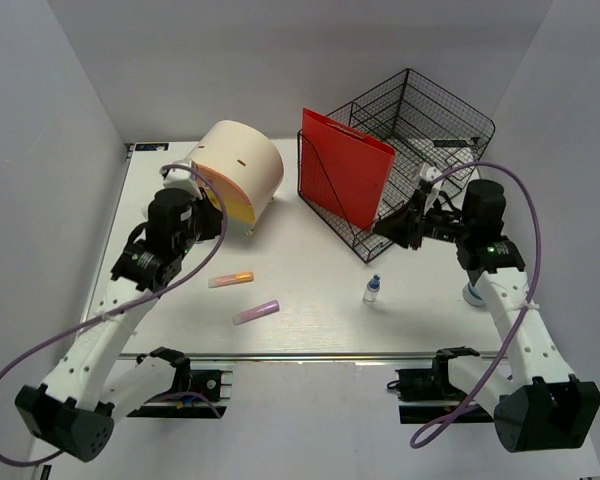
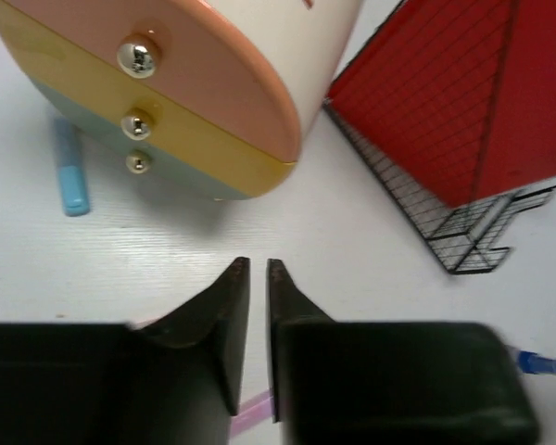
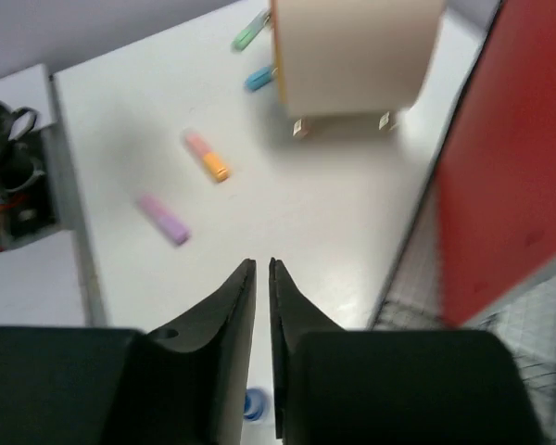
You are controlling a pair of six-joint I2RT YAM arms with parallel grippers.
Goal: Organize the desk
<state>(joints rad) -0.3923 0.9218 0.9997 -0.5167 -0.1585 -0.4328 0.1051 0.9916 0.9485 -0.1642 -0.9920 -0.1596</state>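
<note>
The white desk (image 1: 310,255) carries a round pastel drawer unit (image 1: 242,166), a pink-orange highlighter (image 1: 230,280), a purple highlighter (image 1: 256,312) and a small blue-capped bottle (image 1: 372,290). My left gripper (image 1: 206,205) hovers just in front of the drawer unit (image 2: 167,93), shut and empty (image 2: 257,267); the purple highlighter (image 2: 255,405) shows below its fingers. My right gripper (image 1: 390,228) is by the near corner of the wire basket (image 1: 420,130), shut and empty (image 3: 261,264), above the bottle (image 3: 255,405). The right wrist view shows both highlighters (image 3: 207,156) (image 3: 163,219).
A red folder (image 1: 345,165) stands in the wire basket. A blue highlighter (image 2: 71,171) lies beside the drawer unit, and a green one (image 3: 250,35) lies beyond it. A white-blue object (image 1: 475,293) is partly hidden by my right arm. A metal rail (image 1: 310,355) runs along the near edge.
</note>
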